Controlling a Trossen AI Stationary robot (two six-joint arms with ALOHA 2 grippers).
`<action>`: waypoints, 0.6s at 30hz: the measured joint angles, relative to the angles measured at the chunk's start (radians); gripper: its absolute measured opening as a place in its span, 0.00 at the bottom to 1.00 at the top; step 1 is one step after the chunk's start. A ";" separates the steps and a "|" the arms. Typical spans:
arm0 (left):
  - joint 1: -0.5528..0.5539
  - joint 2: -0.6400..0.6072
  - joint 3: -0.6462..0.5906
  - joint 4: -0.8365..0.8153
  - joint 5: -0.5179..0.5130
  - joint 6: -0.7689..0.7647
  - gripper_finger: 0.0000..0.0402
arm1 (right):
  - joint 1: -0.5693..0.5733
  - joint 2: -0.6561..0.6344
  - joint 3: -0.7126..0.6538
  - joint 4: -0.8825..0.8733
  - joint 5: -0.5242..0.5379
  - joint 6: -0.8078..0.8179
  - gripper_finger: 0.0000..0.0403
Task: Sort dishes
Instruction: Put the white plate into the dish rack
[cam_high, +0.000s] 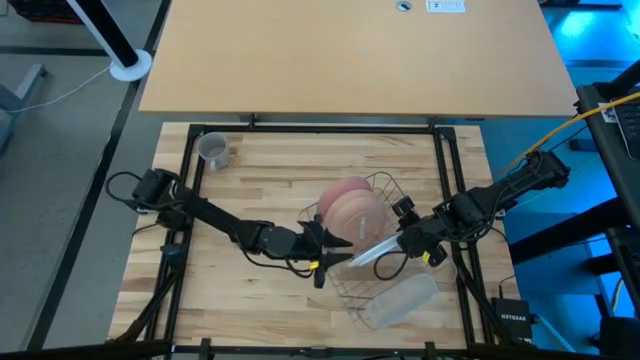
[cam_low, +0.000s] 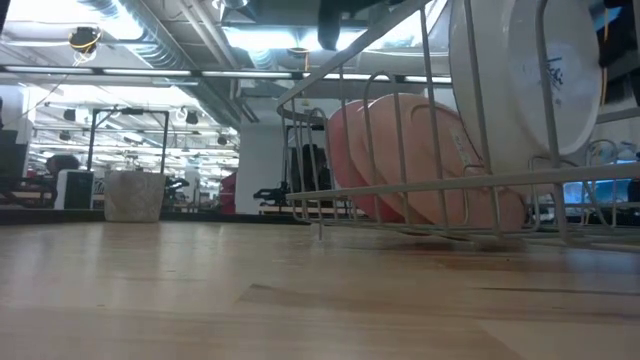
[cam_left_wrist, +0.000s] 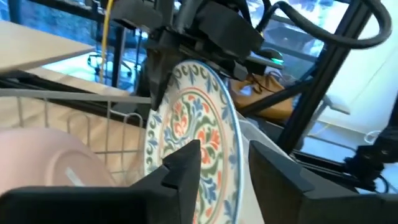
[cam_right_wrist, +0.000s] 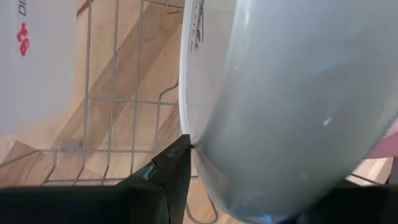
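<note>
High view: both dark arms reach inward over the butcher-block tabletop (cam_high: 260, 190) and meet at a wire rack (cam_high: 385, 190) near its front edge. The right gripper (cam_high: 405, 243) holds the patterned plate (cam_high: 372, 252), which shows edge-on as a pale sliver tilted across the rack's front. The left gripper (cam_high: 322, 250) sits at the plate's other end, its dark fingers just beside the rim.

Two salmon-pink plates (cam_high: 350, 205) stand on edge in the rack, one leaning against the other, just behind the patterned plate. A small grey mug (cam_high: 213, 149) stands upright well apart from all this, near the far left corner of the tabletop. A translucent plastic tray (cam_high: 400, 300) lies at the front, touching or just beside the rack's near side.

From the left wrist, the plate's blue-green and orange ornament faces the camera; the left jaws stand a little apart with the plate's lower rim in the gap between them, and whether they press on it cannot be told. The other gripper clamps the plate's upper rim.

From the right wrist, the plate's white underside (cam_right_wrist: 298, 99) fills the picture, and the right jaws are closed on its edge, one finger (cam_right_wrist: 174, 168) pressed against the rim above the rack's wires.

Low view, level with the tabletop: the pink plates (cam_low: 420, 160) rest inside the rack, the white underside of the patterned plate (cam_low: 520, 70) is raised at the rack's near end, and the mug (cam_low: 133, 196) stands far off on the left.
</note>
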 joint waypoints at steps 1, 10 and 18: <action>0.000 0.004 0.001 0.004 0.004 -0.005 0.32 | 0.000 0.000 0.000 0.004 0.000 0.000 0.39; -0.010 0.007 0.002 -0.010 0.007 -0.002 0.33 | 0.000 0.000 0.000 0.017 0.008 0.000 0.39; -0.011 0.031 0.004 -0.005 0.010 -0.011 0.33 | 0.000 0.000 0.000 0.029 0.008 0.000 0.39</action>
